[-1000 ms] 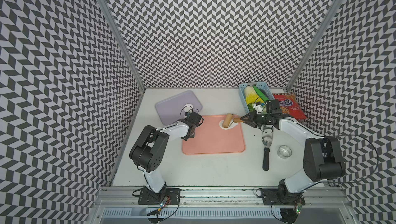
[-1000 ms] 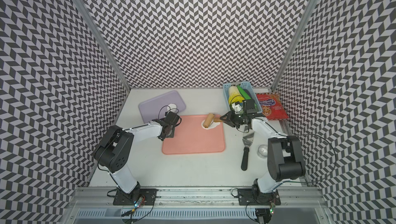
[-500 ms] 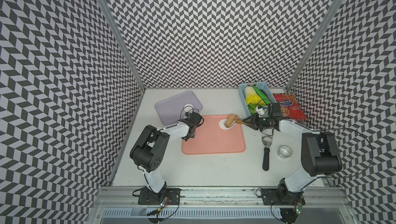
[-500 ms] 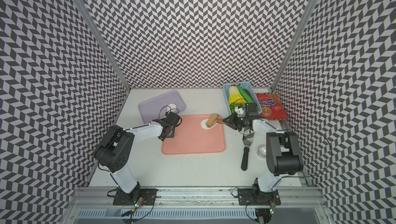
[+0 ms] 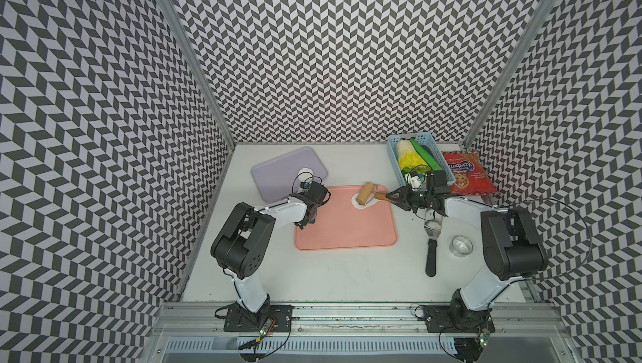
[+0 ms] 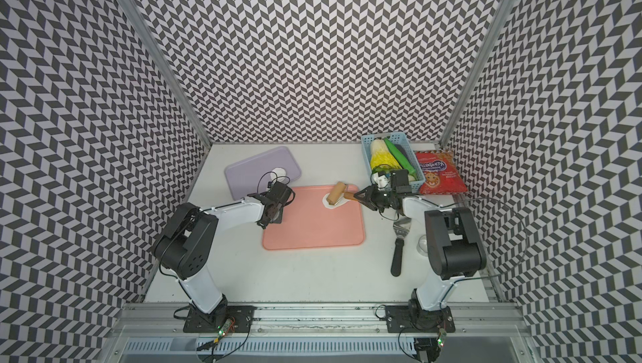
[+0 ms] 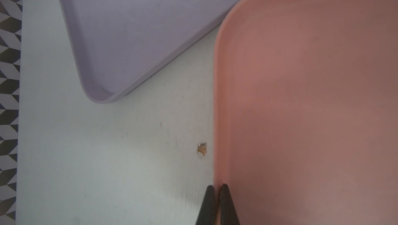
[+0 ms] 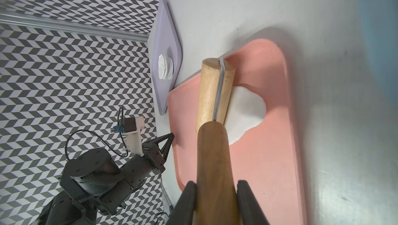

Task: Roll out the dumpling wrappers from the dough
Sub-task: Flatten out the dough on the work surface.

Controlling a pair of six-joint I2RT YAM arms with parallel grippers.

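The dough (image 5: pixel 361 203) (image 8: pixel 247 111) lies as a flat white irregular sheet in the far right corner of the pink tray (image 5: pixel 347 232) (image 8: pixel 269 170). A wooden rolling pin (image 5: pixel 367 193) (image 8: pixel 212 92) rests on its left part. My right gripper (image 5: pixel 389 197) (image 8: pixel 216 188) is shut on the pin's brown handle. My left gripper (image 5: pixel 301 225) (image 7: pixel 216 188) is shut on the pink tray's left rim (image 7: pixel 217 127). A small stack of dumpling wrappers (image 5: pixel 305 173) (image 8: pixel 165 67) sits on the purple tray (image 5: pixel 278 177) (image 7: pixel 140 30) behind it.
A blue basket (image 5: pixel 441 166) of vegetables and a red snack bag (image 5: pixel 467 173) stand at the back right. A spatula (image 5: pixel 431 244) and a steel ring cutter (image 5: pixel 461 246) lie on the table right of the pink tray, by my right arm.
The rolling pin slid a little to the right over the dough and came back left. My left gripper has stayed on the tray's rim.
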